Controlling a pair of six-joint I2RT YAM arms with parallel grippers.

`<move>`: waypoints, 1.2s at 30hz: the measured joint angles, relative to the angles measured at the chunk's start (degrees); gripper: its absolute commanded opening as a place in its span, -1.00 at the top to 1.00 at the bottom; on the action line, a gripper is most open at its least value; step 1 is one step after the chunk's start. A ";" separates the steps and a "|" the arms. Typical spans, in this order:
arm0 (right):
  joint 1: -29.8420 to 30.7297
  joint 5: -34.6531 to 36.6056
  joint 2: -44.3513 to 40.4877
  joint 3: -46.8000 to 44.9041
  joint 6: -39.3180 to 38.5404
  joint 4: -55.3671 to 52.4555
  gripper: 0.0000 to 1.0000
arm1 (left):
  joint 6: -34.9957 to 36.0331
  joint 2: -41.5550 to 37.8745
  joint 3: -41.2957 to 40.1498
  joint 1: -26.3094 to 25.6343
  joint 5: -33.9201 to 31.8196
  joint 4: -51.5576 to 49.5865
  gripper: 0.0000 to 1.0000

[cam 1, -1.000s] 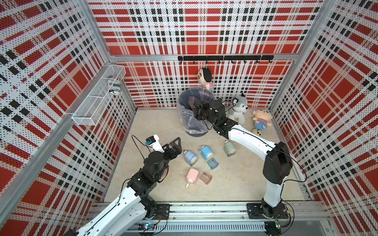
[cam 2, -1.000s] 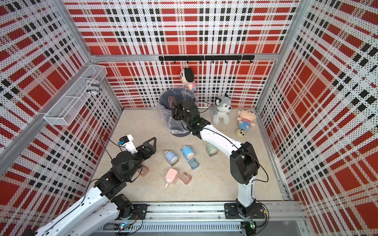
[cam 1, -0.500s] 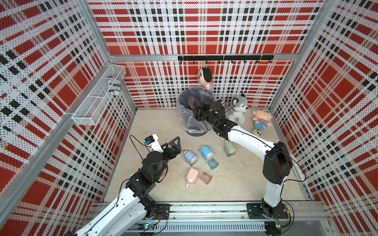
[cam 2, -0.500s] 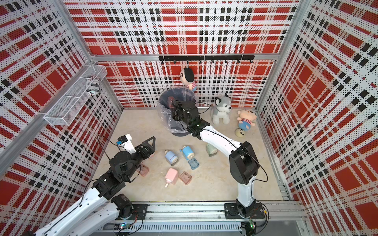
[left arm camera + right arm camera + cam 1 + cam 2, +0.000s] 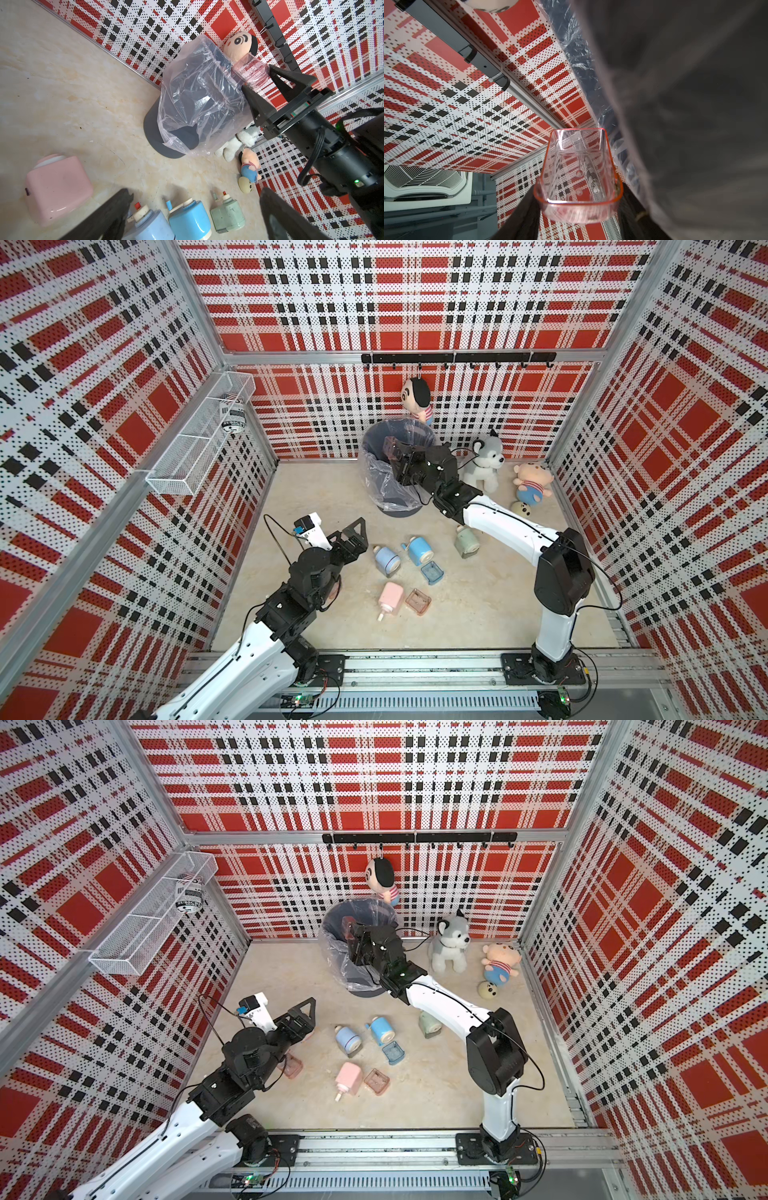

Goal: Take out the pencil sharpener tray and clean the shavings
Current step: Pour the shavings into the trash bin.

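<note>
Between the fingers of the right gripper (image 5: 398,456), drawn in narrow and holding it by one short end, sits the small clear pink plastic tray (image 5: 250,69). Its long axis runs straight out from the gripper, in line with the fingers. It hangs over the mouth of the round dark grey bin (image 5: 397,510), toward the back-wall side of the rim. From the right wrist, the tray's open side faces the camera with the plaid wall and the wire basket behind it, so I judge it tipped mouth-down over the bin. The coming move turns on that mouth being above the opening and not past the rim. No heap of shavings shows inside (only a few dark specks near one edge, too small to name). The tray is rigid, thin-walled and glossy, with rounded corners. The bin is lined with a thin crinkled clear plastic bag (image 5: 197,93) that drapes loosely down the outside and would likely give at a touch.

Well apart from the bin, the left gripper (image 5: 357,538) hovers spread wide and empty above the beige marbled table (image 5: 478,605). Near it lie smooth, rounded plastic sharpeners: a pale blue sharpener (image 5: 386,562), a blue sharpener (image 5: 417,551), a pale green sharpener (image 5: 465,543) and a pink sharpener (image 5: 390,597). A blue tray (image 5: 431,572) and a brownish-pink tray (image 5: 417,600) lie loose beside them. The right arm is plainly the one nearer the bin.
</note>
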 measured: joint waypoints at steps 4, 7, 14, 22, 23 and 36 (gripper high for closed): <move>0.00 -0.42 -0.02 -0.35 -0.72 0.87 0.01 | 0.04 0.00 0.13 0.24 0.09 -0.02 -0.96; 0.02 -0.61 -0.28 -0.20 -4.26 0.09 0.01 | 0.37 -0.17 1.09 0.72 0.72 -0.17 -0.97; 1.53 0.44 -3.48 0.87 -23.80 -7.89 0.01 | 1.07 -4.07 4.31 1.18 5.05 -0.98 -0.96; 6.80 4.24 -15.54 -9.86 -48.00 -7.48 -0.04 | 1.18 -10.27 4.44 1.18 6.29 -5.03 -0.96; 8.04 5.57 -17.29 -11.65 -51.30 -7.32 -0.04 | 1.20 -10.60 4.37 1.18 6.25 -5.55 -0.96; 19.04 12.83 -25.77 -33.55 -77.75 -1.92 -0.04 | 1.33 -11.19 -1.55 6.10 3.78 -7.28 -0.97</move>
